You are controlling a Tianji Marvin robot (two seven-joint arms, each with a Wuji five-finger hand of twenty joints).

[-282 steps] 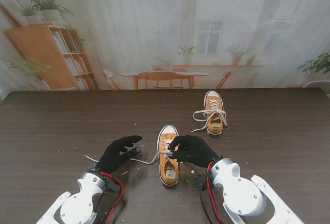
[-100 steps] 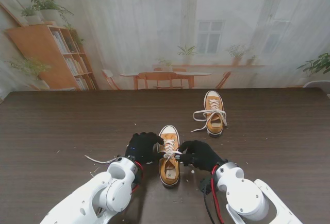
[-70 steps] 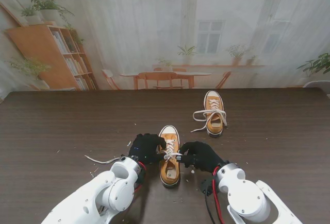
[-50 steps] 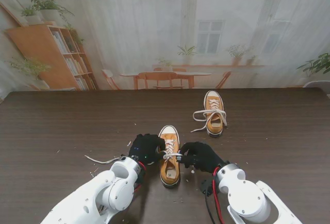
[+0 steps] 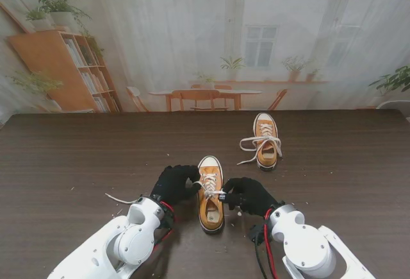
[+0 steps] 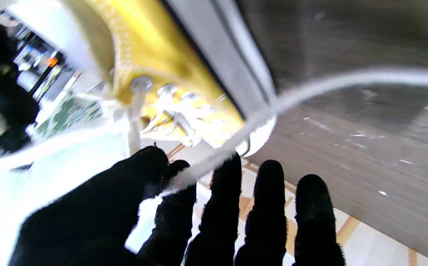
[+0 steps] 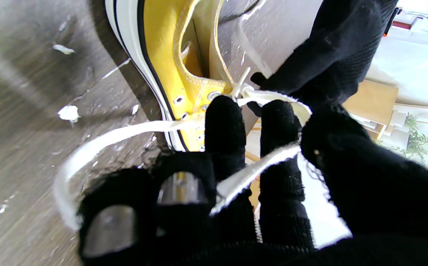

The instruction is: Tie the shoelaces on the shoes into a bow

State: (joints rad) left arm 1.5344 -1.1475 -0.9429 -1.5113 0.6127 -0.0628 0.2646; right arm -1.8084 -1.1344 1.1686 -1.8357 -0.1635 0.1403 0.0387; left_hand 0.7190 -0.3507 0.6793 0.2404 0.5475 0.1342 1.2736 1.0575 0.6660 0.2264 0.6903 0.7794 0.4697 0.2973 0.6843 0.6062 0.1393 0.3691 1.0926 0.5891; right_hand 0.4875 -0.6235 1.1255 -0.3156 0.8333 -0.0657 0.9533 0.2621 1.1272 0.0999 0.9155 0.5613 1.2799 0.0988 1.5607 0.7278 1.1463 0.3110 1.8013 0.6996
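Table (image 5: 70, 157): dark wood-grain top, scattered with pale specks, spanning the stand view.

Near shoe (image 5: 209, 194) (image 6: 151, 55) (image 7: 169, 55): yellow canvas, white sole and toe cap, lying close to me at the centre, toe pointing away, flanked by both hands.

Far shoe (image 5: 266, 140): matching yellow, standing farther off and to the right, well apart from the near one, its white lace lying loose across it and spilling onto the table.

Left hand (image 5: 174, 183) (image 6: 184, 218): black-gloved, at the near shoe's left side. Thumb and forefinger are closing on a lace strand; the remaining fingers (image 6: 270, 192) are extended.

Right hand (image 5: 249, 194) (image 7: 236, 184): black-gloved, at the near shoe's right side, closed around a second strand that runs between its fingers (image 7: 224, 125).

Near shoe's lace (image 5: 209, 187) (image 6: 310, 90) (image 7: 125, 131): white, flat. One strand runs from the eyelets to the left hand's fingers and trails onto the table at the left; the other leaves the eyelets, loops over the table and passes through the right hand.
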